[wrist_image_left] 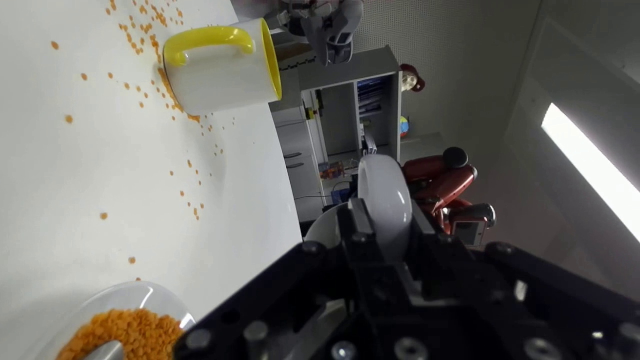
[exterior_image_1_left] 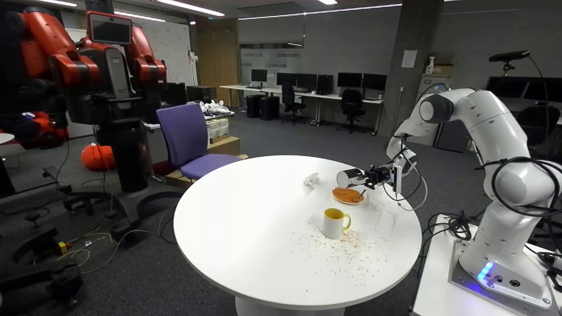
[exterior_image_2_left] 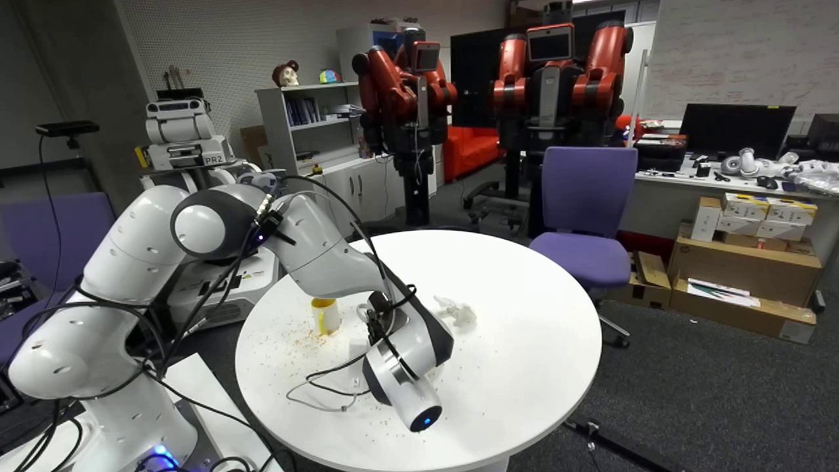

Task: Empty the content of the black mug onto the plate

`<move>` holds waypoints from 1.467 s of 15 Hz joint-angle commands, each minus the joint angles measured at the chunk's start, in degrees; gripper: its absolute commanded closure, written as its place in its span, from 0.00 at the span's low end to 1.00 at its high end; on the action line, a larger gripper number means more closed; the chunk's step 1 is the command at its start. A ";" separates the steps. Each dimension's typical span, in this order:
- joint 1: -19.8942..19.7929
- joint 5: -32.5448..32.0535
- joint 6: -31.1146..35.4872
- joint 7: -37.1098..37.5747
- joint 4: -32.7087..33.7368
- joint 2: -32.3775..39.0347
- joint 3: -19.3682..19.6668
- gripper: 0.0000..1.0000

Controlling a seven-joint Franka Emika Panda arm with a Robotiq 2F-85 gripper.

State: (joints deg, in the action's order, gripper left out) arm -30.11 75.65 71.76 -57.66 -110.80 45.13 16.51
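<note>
Sideways, black-and-white cylindrical mug (exterior_image_1_left: 350, 177) hangs near white round plate (wrist_image_left: 134, 295) of orange grains (wrist_image_left: 144, 331), axis roughly level, clamped in black metal gripper (wrist_image_left: 390, 215). Mouth's direction unclear; white jointed arm (exterior_image_2_left: 419, 337) hides mug in exterior view.

2 mugs (exterior_image_1_left: 333, 226) (exterior_image_1_left: 344, 178), 1 plate (wrist_image_left: 127, 296)

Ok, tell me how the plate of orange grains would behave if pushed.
The plate would probably slide rather than tip, being low and wide. Its loose orange grains could spill, as its sides look shallow. The metal utensil lying among them may shift if jolted.
</note>
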 commanded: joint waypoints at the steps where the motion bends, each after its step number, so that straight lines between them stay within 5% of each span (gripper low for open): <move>1: -1.33 1.37 -5.92 2.31 3.23 1.51 -0.60 0.95; 22: -2.62 8.59 -20.90 11.71 9.95 8.10 -1.34 0.95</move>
State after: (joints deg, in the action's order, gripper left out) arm -31.21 82.37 55.57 -48.83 -102.96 52.46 16.06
